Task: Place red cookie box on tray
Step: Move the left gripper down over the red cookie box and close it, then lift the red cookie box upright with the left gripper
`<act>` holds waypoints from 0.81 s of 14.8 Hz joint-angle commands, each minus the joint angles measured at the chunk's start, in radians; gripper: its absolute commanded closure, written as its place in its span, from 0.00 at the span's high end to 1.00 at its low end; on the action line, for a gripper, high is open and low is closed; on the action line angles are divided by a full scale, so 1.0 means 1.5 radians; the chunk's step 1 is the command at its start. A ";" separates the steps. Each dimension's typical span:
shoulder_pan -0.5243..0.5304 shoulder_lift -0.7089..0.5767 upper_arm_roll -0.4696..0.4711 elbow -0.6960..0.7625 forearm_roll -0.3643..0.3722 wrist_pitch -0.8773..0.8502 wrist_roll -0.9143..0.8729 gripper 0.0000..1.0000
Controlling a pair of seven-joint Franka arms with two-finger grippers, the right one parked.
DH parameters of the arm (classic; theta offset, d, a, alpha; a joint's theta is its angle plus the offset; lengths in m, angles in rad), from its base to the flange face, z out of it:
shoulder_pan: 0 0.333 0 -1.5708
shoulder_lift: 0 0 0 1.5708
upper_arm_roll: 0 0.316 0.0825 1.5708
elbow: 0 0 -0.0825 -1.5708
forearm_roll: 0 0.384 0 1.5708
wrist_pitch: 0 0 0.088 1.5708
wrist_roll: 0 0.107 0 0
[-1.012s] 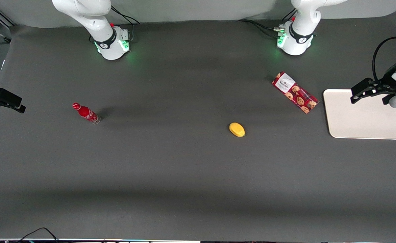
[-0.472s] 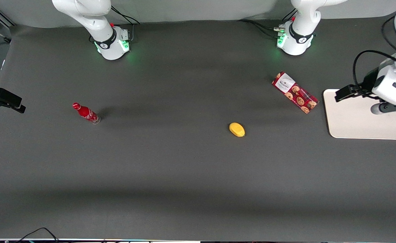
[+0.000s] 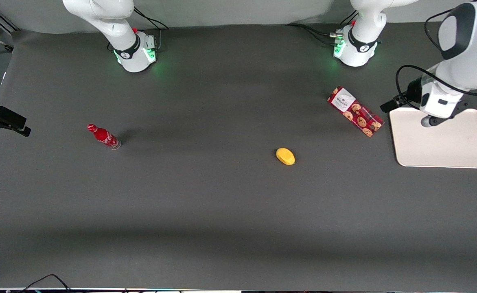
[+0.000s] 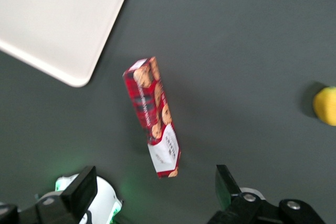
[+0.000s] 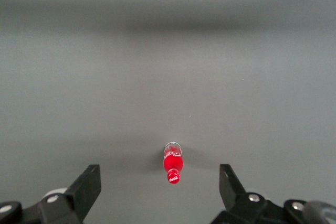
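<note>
The red cookie box (image 3: 355,111) lies flat on the dark table beside the tray (image 3: 442,140), its white label end pointing toward the working arm's base. The wrist view shows the same red cookie box (image 4: 152,114) with the tray (image 4: 58,19) close to its cookie-printed end. My gripper (image 3: 390,106) hangs above the tray's edge nearest the box, well above the table. Seen from the wrist, the gripper (image 4: 152,190) is open, its fingers wide apart with nothing between them, and the box's label end sits just ahead of the gap.
A yellow lemon-like object (image 3: 285,156) lies nearer the front camera than the box and also shows as a yellow lemon-like object (image 4: 325,106) from the wrist. A small red bottle (image 3: 103,136) stands toward the parked arm's end. The working arm's base (image 3: 354,47) glows green.
The working arm has swung from over the tray toward the cookie box, its wrist lowering and turning. The box, tray, yellow object and bottle have not moved.
</note>
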 commanded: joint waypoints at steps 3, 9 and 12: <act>-0.003 -0.099 -0.032 -0.207 -0.021 0.103 -0.081 1.00; 0.002 -0.132 -0.117 -0.378 -0.059 0.275 -0.119 1.00; 0.002 -0.119 -0.118 -0.451 -0.062 0.417 -0.122 1.00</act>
